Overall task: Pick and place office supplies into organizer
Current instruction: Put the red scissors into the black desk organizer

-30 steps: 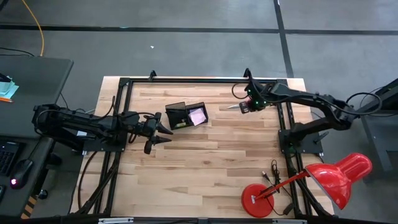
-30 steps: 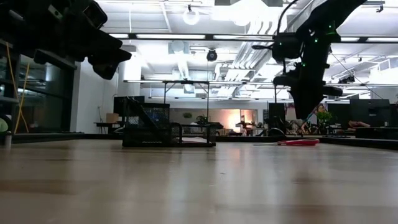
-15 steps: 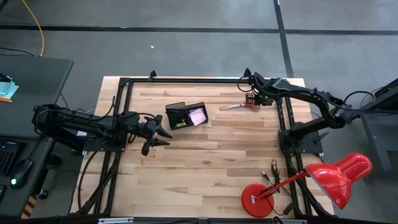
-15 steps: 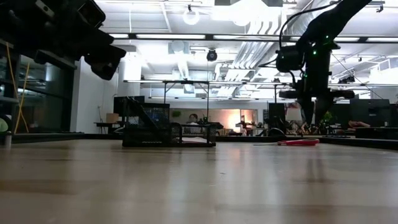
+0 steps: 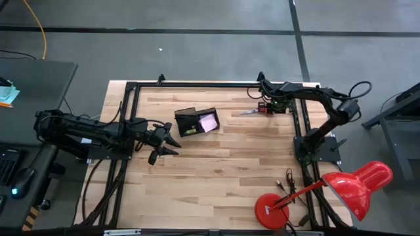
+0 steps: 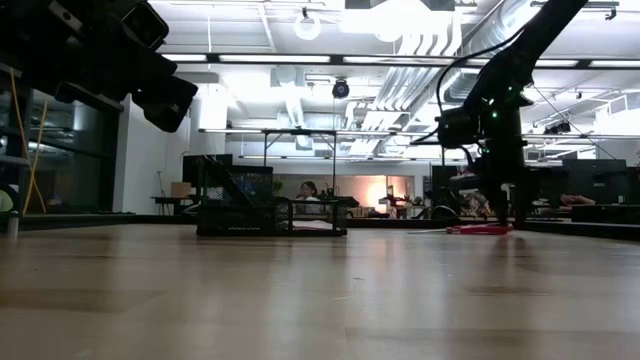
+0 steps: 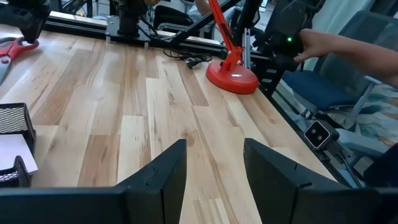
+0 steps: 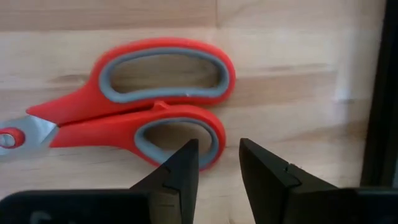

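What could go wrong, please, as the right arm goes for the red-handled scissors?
The right gripper fingers stand barely apart above the flat-lying red-handled scissors, so they may skid off a handle loop. The black metal frame rail runs close alongside; a wider approach might strike it.

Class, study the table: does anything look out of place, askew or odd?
The organizer sits skewed, its sides at an angle to the table's planks. The scissors lie flat at the far edge, outside it, with the right pincer open just above their handles. Nothing looks spilled or damaged.
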Tool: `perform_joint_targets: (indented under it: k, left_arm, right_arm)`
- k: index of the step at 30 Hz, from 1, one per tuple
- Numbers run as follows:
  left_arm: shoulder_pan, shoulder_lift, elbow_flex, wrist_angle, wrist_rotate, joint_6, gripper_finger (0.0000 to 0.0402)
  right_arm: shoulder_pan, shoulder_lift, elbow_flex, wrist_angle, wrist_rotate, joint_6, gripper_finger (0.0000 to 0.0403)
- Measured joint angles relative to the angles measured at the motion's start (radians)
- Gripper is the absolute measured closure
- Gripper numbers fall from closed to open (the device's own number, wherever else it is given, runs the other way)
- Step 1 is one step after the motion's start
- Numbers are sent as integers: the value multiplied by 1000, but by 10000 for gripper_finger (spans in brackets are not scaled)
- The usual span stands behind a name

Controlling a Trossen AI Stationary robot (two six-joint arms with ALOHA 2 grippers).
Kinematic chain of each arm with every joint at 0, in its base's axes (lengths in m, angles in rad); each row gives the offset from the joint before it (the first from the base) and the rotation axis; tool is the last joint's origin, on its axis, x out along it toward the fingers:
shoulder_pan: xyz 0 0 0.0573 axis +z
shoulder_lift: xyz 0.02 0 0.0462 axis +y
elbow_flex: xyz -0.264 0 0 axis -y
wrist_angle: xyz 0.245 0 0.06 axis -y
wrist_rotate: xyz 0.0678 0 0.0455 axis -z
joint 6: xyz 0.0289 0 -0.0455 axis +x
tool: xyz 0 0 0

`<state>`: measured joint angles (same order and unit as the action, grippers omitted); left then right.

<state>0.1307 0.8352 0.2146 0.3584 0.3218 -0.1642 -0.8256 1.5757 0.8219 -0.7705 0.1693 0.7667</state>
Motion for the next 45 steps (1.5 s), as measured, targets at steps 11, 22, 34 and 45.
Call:
perform_joint_targets:
  k: [11, 22, 34, 45]
  left_arm:
    - [0, 0, 0, -3, 0, 1, 256]
    - [0, 0, 0, -18, -1, 2, 256]
    - [0, 0, 0, -19, 2, -2, 256]
    - [0, -59, 1, -36, 96, -21, 256]
  right_arm:
    - [-37, 4, 0, 47, -1, -41, 294]
    - [-35, 57, 6, 69, -35, -94, 350]
    - [36, 56, 1, 96, 22, -143, 382]
    - [185, -51, 0, 128, 124, -173, 385]
